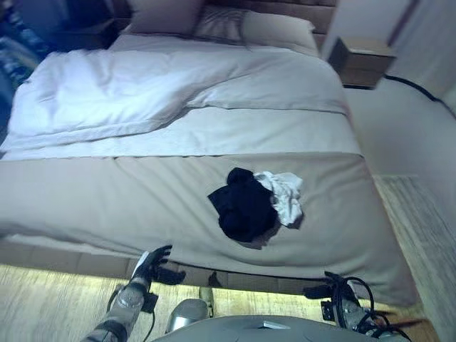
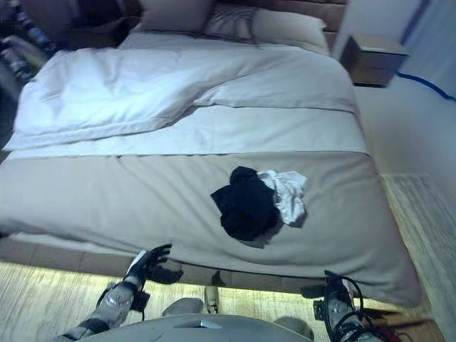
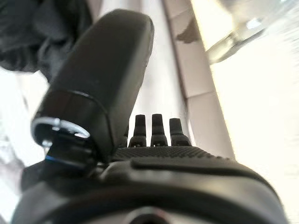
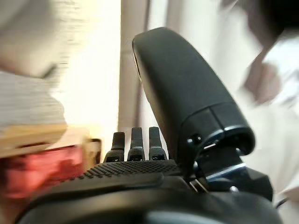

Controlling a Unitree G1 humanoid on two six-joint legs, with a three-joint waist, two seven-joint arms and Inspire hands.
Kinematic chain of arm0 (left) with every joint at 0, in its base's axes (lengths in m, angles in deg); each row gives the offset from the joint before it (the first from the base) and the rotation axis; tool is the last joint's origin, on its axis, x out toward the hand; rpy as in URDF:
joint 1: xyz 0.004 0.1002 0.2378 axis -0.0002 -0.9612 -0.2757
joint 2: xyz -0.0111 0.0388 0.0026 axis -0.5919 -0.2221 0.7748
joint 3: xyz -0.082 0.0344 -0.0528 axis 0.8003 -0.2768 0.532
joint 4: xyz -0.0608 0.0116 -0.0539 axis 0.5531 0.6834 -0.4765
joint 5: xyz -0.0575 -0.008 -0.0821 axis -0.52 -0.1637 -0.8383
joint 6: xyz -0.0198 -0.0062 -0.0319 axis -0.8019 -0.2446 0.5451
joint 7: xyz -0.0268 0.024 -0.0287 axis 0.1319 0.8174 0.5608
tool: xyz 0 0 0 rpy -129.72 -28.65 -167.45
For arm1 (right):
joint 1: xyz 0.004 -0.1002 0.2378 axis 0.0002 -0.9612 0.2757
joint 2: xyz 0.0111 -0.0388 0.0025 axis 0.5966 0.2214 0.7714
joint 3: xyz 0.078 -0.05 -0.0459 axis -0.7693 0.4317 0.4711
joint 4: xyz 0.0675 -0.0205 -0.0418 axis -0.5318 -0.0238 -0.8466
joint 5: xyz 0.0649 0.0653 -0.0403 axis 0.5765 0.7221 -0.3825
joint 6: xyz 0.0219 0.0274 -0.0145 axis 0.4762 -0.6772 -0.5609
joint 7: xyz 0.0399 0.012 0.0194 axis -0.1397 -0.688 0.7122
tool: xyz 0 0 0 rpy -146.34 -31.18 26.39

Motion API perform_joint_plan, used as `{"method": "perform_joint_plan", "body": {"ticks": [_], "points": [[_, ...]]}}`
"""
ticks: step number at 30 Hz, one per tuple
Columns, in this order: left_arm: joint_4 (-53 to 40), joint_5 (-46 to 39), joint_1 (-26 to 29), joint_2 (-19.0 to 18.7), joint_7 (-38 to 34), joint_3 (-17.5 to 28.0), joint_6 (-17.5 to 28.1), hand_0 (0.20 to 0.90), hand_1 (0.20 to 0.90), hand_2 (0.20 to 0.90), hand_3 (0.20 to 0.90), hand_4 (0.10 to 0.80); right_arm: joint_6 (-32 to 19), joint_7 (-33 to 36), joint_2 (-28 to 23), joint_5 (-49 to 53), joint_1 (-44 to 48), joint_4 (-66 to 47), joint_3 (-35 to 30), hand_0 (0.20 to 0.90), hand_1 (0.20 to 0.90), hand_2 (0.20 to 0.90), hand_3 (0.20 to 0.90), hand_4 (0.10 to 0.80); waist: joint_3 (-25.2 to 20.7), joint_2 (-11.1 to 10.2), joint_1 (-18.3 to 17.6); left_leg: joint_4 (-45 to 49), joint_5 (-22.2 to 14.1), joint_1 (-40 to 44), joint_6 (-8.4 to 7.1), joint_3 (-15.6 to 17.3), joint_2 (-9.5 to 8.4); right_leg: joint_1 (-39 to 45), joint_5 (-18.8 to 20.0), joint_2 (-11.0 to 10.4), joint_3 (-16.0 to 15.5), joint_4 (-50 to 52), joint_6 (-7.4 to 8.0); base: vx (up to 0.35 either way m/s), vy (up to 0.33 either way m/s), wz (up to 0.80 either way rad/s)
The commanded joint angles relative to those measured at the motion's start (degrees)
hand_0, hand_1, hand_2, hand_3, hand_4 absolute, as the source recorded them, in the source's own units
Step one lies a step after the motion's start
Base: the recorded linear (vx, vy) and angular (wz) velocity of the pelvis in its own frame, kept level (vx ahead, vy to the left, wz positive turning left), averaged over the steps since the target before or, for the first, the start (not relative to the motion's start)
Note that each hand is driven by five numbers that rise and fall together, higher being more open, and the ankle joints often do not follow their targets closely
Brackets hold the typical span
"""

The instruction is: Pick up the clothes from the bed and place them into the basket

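Note:
A black garment (image 1: 243,204) and a white garment (image 1: 285,197) lie bunched together on the grey-brown cover near the foot of the bed (image 1: 107,199). The black one also shows in the left wrist view (image 3: 42,32). My left hand (image 1: 152,267) is low at the bed's front edge, left of the clothes, with fingers straight and empty. My right hand (image 1: 333,292) is low at the bed's front edge, right of the clothes, fingers straight in its wrist view (image 4: 133,144), holding nothing.
A white duvet (image 1: 121,92) and pillows (image 1: 278,28) cover the bed's far half. A wooden nightstand (image 1: 363,60) stands at the far right. A pale rug (image 1: 43,306) runs along the bed's foot and lies at the right.

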Motion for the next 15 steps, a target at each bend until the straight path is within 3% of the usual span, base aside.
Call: {"method": "perform_joint_plan", "body": {"ticks": [1,3,4,5,8,15], "points": [[-1.6,-0.8,-1.1,-1.9,-1.7,-0.8,0.4,0.900,0.900,0.900,0.900,0.800,-5.2,3.7,-5.1,-3.2,2.4,-4.3,-0.4,0.900,0.900,0.900,0.900,0.800,-2.2,-2.1,0.6,1.9,-6.6,2.9,-4.63,0.3,-1.50,-2.9,5.7,4.1,0.7,-16.9,-2.68,0.108,-0.305,0.74],[-2.2,-2.4,-0.9,-2.8,-3.1,-0.2,-0.1,0.900,0.900,0.900,0.900,0.800,-6.0,3.6,-6.4,-5.7,3.3,-5.8,0.2,0.900,0.900,0.900,0.900,0.800,-1.7,-3.7,-0.2,2.2,-7.2,2.3,-5.84,-1.4,-1.04,-3.3,7.0,6.2,1.8,-27.2,-2.27,0.143,-0.328,0.67],[-2.0,-2.8,-0.9,-3.3,-3.2,0.2,0.3,0.900,0.900,0.900,0.900,0.800,-6.6,4.0,-6.9,-6.6,3.6,-5.7,0.4,0.900,0.900,0.900,0.900,0.800,-1.5,-3.8,-0.5,2.2,-7.2,1.7,-5.54,-2.8,-0.76,-3.6,6.6,6.9,4.5,-26.2,-2.36,0.185,-0.300,0.67],[-2.1,-2.6,-1.2,-3.7,-3.2,1.0,-0.2,0.900,0.900,0.900,0.900,0.800,-7.1,3.5,-7.7,-6.9,3.7,-5.7,0.4,0.900,0.900,0.900,0.900,0.800,-1.6,-4.2,-0.1,2.1,-6.8,1.2,-5.53,-4.0,-0.66,-2.4,5.3,7.7,5.2,-28.0,-2.70,0.110,-0.190,0.91],[-2.0,-1.6,-3.9,-3.8,-4.0,2.8,-0.4,0.900,0.900,0.900,0.900,0.800,-5.7,4.5,-9.1,-9.6,5.8,-5.5,1.0,0.900,0.900,0.900,0.900,0.800,-2.0,-5.2,2.4,1.6,-5.6,0.3,-6.14,-5.3,-0.11,-0.1,4.0,9.0,2.9,-28.5,-3.35,0.102,-0.172,0.79],[1.1,-1.9,-5.9,-3.9,-4.2,3.9,-0.1,0.900,0.900,0.900,0.900,0.800,1.4,9.2,-13.3,-9.7,13.5,-2.3,1.5,0.900,0.900,0.900,0.900,0.800,-0.4,-5.6,6.5,2.9,-3.7,-3.8,-7.95,-7.1,1.61,1.0,1.4,11.2,0.4,-30.6,-5.64,0.046,-0.155,0.14]]}}
